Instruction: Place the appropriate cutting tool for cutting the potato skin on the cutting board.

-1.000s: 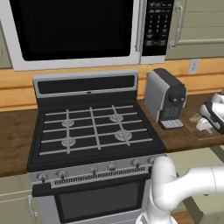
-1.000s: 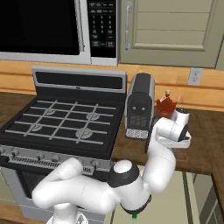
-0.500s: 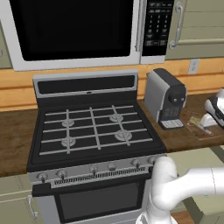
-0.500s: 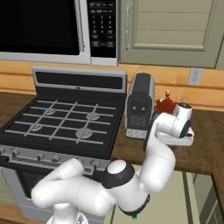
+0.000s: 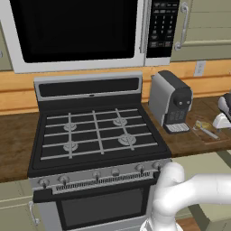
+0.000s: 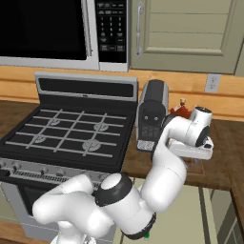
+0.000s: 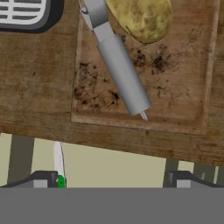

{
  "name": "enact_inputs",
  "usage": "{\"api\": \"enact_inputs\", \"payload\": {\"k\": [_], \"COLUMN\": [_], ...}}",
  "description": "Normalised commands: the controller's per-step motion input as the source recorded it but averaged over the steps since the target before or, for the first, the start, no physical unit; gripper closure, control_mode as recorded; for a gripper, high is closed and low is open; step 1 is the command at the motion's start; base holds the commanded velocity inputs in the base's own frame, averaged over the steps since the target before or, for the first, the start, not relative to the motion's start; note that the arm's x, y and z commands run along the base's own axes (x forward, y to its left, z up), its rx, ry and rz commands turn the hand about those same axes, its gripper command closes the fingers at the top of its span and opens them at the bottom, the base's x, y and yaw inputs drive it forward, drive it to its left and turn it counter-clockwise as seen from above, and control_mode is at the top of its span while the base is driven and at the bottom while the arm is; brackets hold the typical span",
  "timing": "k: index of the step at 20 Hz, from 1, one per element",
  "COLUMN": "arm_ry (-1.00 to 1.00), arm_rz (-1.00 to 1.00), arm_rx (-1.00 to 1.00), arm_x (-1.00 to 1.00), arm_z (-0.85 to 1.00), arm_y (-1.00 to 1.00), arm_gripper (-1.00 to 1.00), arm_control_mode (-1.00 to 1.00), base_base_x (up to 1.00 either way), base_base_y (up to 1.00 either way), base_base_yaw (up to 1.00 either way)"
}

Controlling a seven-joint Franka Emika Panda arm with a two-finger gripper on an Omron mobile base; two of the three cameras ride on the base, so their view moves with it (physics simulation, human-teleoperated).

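Left base view: cutting tool (image 5: 206, 131) lies on cutting board (image 5: 215, 139), just right of coffee machine (image 5: 170, 101), potato (image 5: 203, 124) touching its far end. Right base view: arm's wrist hangs over counter (image 6: 224, 167) right of the machine, board hidden under it. Hand view: gripper (image 7: 112, 180) spread wide, holding nothing, above the board edge; tool flat on board w/ potato beside its head.

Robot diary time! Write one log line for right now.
peeler: lying on cutting board | potato: on board, beside peeler | gripper: open, above board, holding nothing
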Motion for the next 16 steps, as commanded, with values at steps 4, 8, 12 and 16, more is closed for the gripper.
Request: {"api": "enact_inputs", "payload": {"k": [4,8,12,16], "arm_ry": [0.0,0.0,0.0,0.0], "arm_rz": [-0.02,0.0,0.0,0.0], "arm_rx": [-0.02,-0.06,-0.05,-0.06], "arm_x": [-0.5,-0.49,-0.62,-0.67], "arm_z": [0.04,0.08,0.14,0.15], "arm_y": [0.57,0.78,0.78,0.81], "arm_gripper": [-1.0,-1.0,-1.0,-1.0], "arm_control_mode": [-1.0,-1.0,-1.0,-1.0], "base_base_x": [0.0,0.0,0.0,0.0], "base_base_y": [0.0,0.0,0.0,0.0], "base_base_yaw": [0.0,0.0,0.0,0.0]}}
